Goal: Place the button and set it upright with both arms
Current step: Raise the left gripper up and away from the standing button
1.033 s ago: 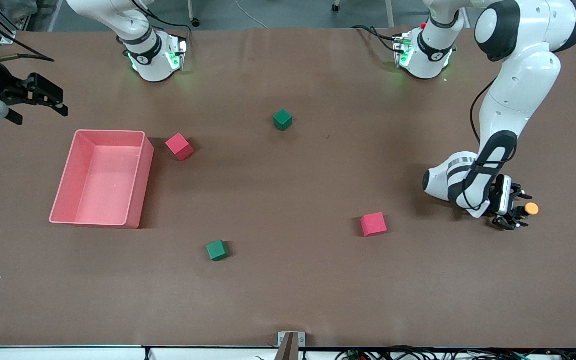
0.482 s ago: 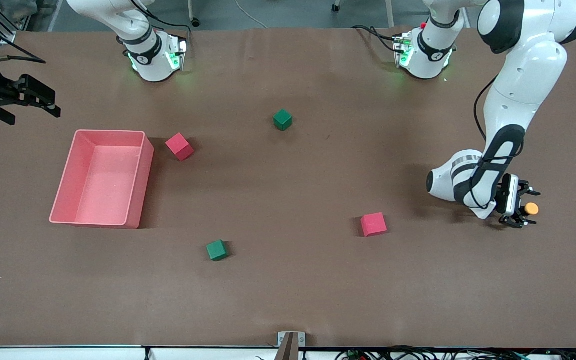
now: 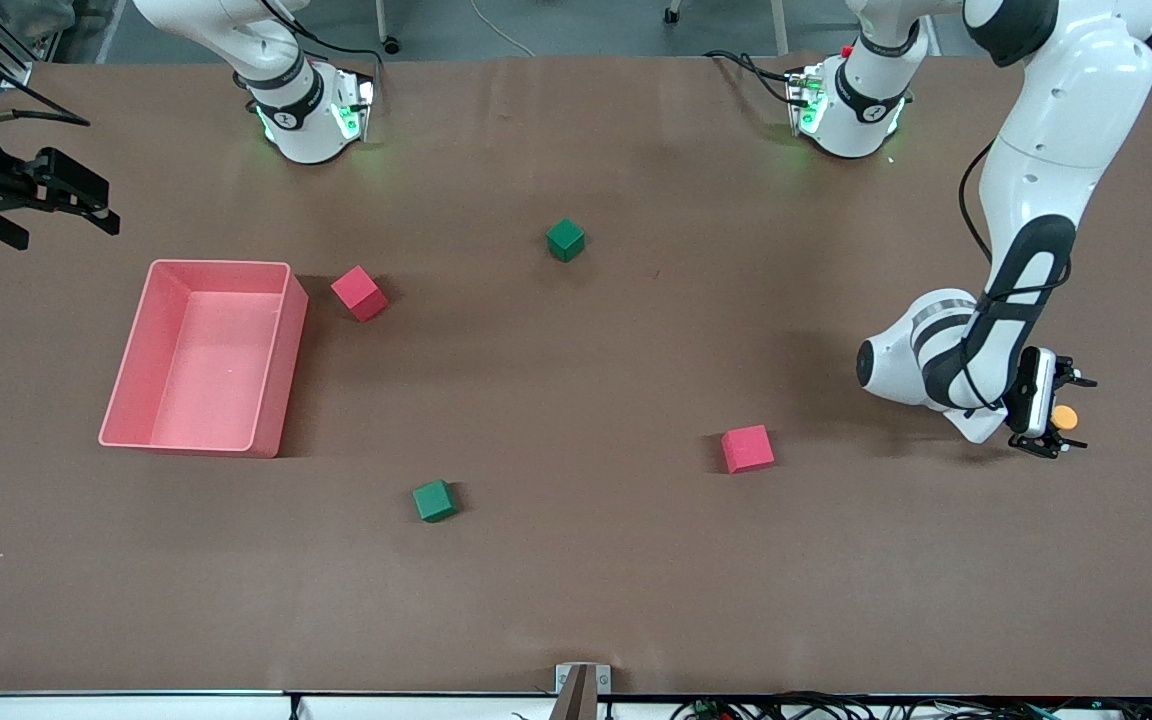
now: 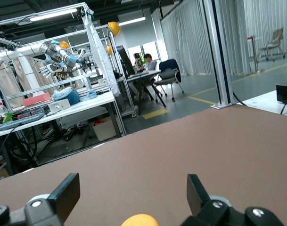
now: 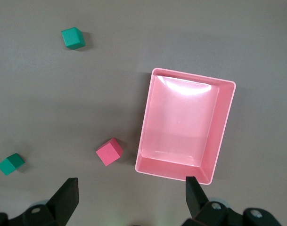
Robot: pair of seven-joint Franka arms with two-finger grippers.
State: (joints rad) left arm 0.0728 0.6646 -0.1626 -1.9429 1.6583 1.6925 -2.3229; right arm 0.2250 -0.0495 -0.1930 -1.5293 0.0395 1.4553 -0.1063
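At the upper left of the frame the right tool (image 3: pixel 66 195) hangs in the air with its fingers spread, holding nothing; that arm waits. Below it on the brown tabletop (image 3: pixel 576 580) sits one pink bin (image 3: pixel 198 430), open side up. Two red cubes show: one (image 3: pixel 359 293) just beside the bin's upper corner, the other (image 3: pixel 747 448) lower, right of centre. Two green cubes too: one (image 3: pixel 434 500) at lower centre, one (image 3: pixel 565 239) at upper centre. At the right edge the left tool (image 3: pixel 1061 415) is raised above the tabletop, its fingers apart with the single button (image 3: pixel 1065 417) between them, orange cap showing. I cannot tell whether the fingers touch it.
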